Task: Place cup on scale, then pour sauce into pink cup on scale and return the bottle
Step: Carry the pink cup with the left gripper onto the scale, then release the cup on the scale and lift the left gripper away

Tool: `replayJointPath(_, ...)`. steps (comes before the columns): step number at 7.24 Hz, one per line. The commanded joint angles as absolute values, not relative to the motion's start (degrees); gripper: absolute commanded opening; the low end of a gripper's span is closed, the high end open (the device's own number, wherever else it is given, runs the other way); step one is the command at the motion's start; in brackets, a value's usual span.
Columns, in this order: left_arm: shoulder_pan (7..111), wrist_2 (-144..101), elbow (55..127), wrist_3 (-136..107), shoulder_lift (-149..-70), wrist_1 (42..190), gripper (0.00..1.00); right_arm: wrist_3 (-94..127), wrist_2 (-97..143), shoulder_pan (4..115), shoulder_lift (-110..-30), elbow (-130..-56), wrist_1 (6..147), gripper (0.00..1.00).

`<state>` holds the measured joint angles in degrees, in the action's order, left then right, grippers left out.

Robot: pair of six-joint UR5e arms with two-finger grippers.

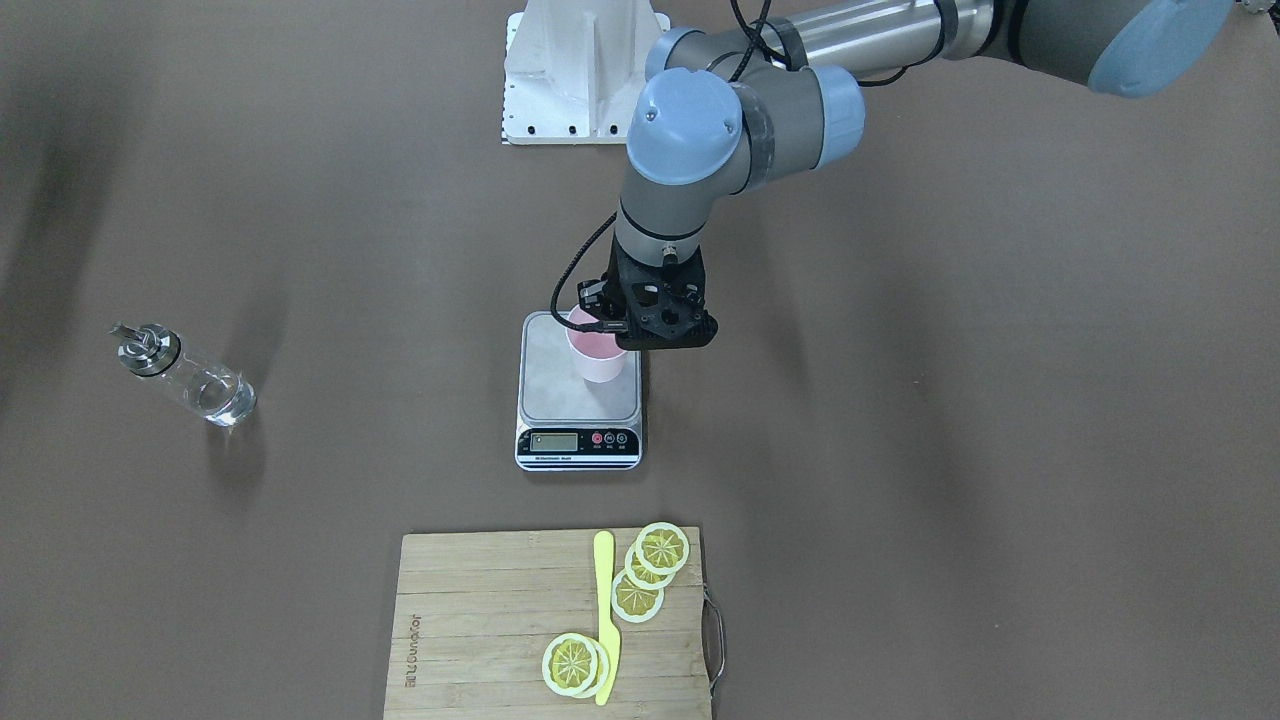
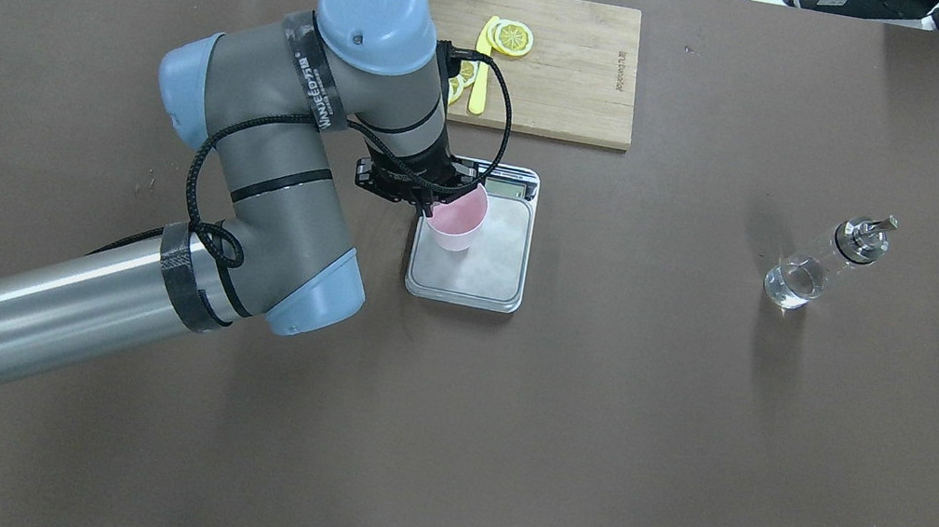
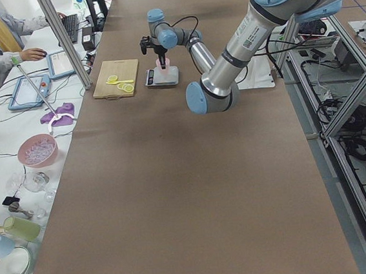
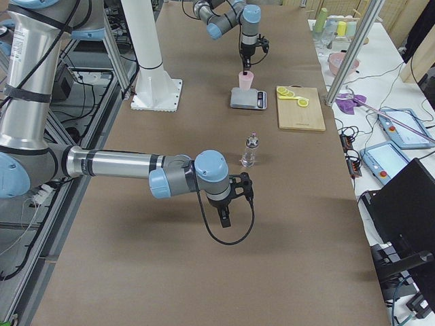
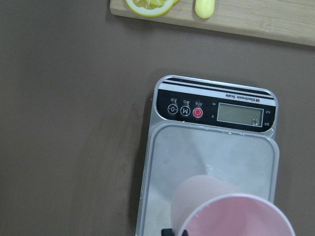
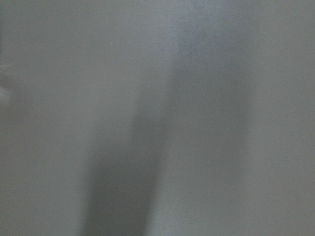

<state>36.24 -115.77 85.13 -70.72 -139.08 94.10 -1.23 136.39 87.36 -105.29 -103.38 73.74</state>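
You see the pale pink cup (image 1: 600, 360) held upright above the scale's (image 1: 556, 395) silver platform, toward the robot's left side of it. Well apart, on the robot's right, your clear glass bottle (image 1: 185, 372) stands with its metal spout up, clear sauce (image 1: 226, 400) at its bottom.

Lower centre of the front-facing view: a bamboo cutting board (image 1: 480, 620) lies flat on the brown worktop (image 1: 950, 450), with a wire handle (image 1: 716, 640) on its right edge. Three lemon slices (image 1: 648, 572) fan out at its upper right, and two more (image 1: 573, 664) are stacked near the bottom edge. A yellow knife (image 1: 604, 610) runs top to bottom between them, touching the lower pair. Top centre is a white mount plate (image 1: 575, 70). In the left side view, a pink bowl (image 3: 37, 151) sits on the side bench.
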Motion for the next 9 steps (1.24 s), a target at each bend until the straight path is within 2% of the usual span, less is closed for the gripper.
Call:
replayJointPath(1,35.25,-115.75,84.29,-70.66,-138.78,96.24,0.00,-1.23,136.41,87.36,-105.29,-103.45,73.83,1.00)
replayJointPath(6,35.24,-115.58,83.94,-71.10,-140.62,95.10,0.00,-1.23,136.41,87.19,-105.29,-103.36,73.83,1.00)
replayJointPath(7,35.24,-115.14,83.76,-70.84,-140.62,95.01,0.49,-1.23,136.49,87.19,-105.29,-103.36,73.83,1.00)
replayJointPath(8,35.16,-114.79,83.76,-70.84,-140.71,95.01,0.61,-1.23,136.49,87.19,-105.29,-103.45,73.83,1.00)
replayJointPath(9,35.07,-114.79,83.85,-70.84,-140.80,95.01,0.82,-1.23,136.49,87.19,-105.29,-103.36,73.83,1.00)
